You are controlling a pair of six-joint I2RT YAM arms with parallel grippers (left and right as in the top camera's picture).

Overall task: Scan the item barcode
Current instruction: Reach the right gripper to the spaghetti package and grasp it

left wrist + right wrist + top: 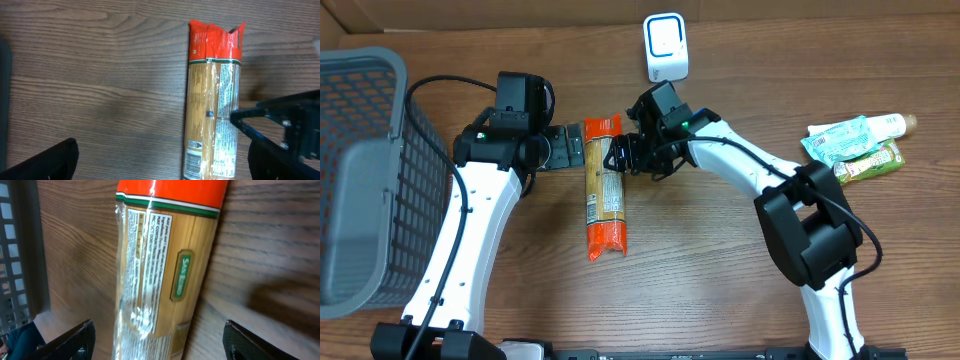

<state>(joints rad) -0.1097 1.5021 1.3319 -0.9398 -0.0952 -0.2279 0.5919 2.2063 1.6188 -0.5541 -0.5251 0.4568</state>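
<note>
The item is a long clear spaghetti pack [604, 187] with orange-red ends, lying flat on the wooden table. Its barcode [192, 162] shows on a white label near one end. My right gripper [620, 158] stands open over the pack's far part. In the right wrist view the pack [165, 270] lies between the two fingers [75, 342] without touching them. My left gripper [565, 148] is open just left of the pack. In the left wrist view the pack [212, 100] sits close to the right finger [280, 160]. A white scanner [665, 47] stands at the table's far edge.
A grey mesh basket [360, 170] fills the left side of the table. Some green and white packaged items [855, 145] lie at the right. The right arm's gripper [285, 120] shows at the right of the left wrist view.
</note>
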